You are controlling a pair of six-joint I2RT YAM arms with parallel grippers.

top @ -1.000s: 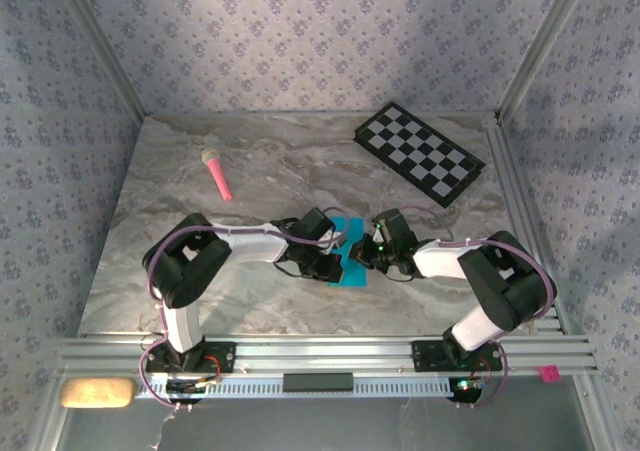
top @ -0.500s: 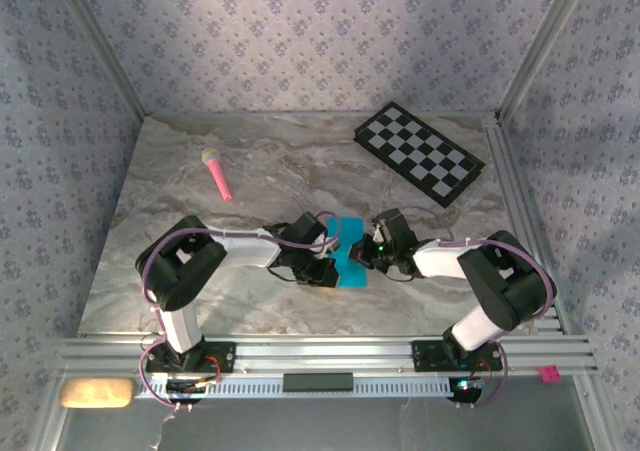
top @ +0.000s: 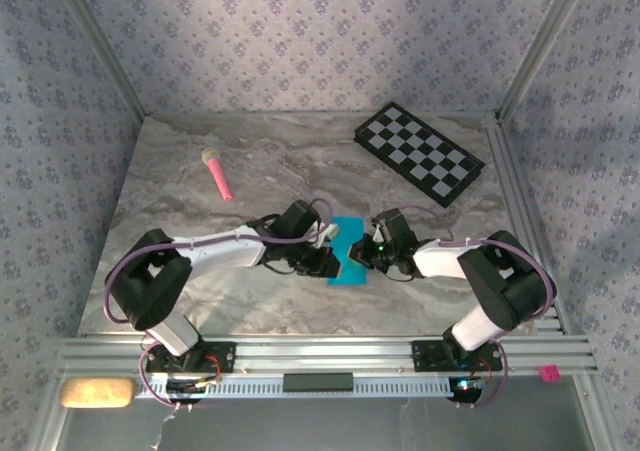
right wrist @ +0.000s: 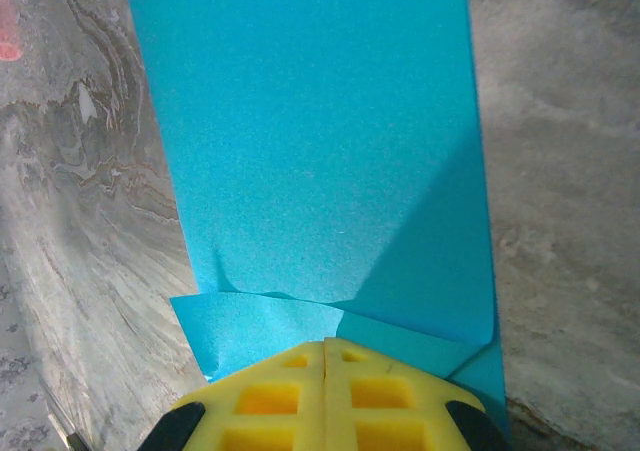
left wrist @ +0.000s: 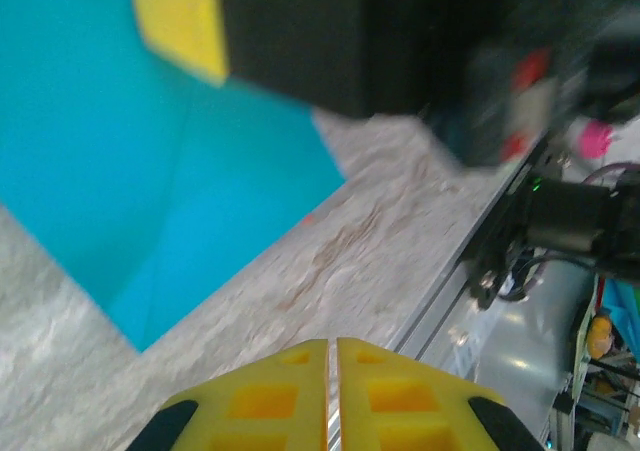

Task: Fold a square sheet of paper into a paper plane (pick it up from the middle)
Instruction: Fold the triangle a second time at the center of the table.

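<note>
**Early folds on the paper, right tool closed at its edge, left tool raised and slightly open**

The paper [top: 350, 254] lies flat on the worktop [top: 200, 181], near the middle of the front half, between the two tools. It is not a plane yet. In the right wrist view it looks like a broad band, with small turned-in flaps at the end near the pads, and the left wrist view shows a faint crease across it. I judge that the step in hand is one of the first folds, probably the corners of the nose.

The right tool [right wrist: 325, 356] is closed, with its pads at the folded end of the sheet. Whether it pinches the paper or only presses on it, I cannot tell. The left tool [left wrist: 331, 356] is raised near the opposite edge. Its pads are almost together and hold nothing.

The next move calls for one tool to pin the sheet while the other flattens or lifts a flap. The paper is thin and may slide or wrinkle.

The worktop is grey marble-patterned. A checkerboard [top: 420, 154] lies at the far right and a pink stick [top: 217, 174] at the far left, both well apart from the paper. Patterned walls [top: 300, 41] enclose the space.
</note>
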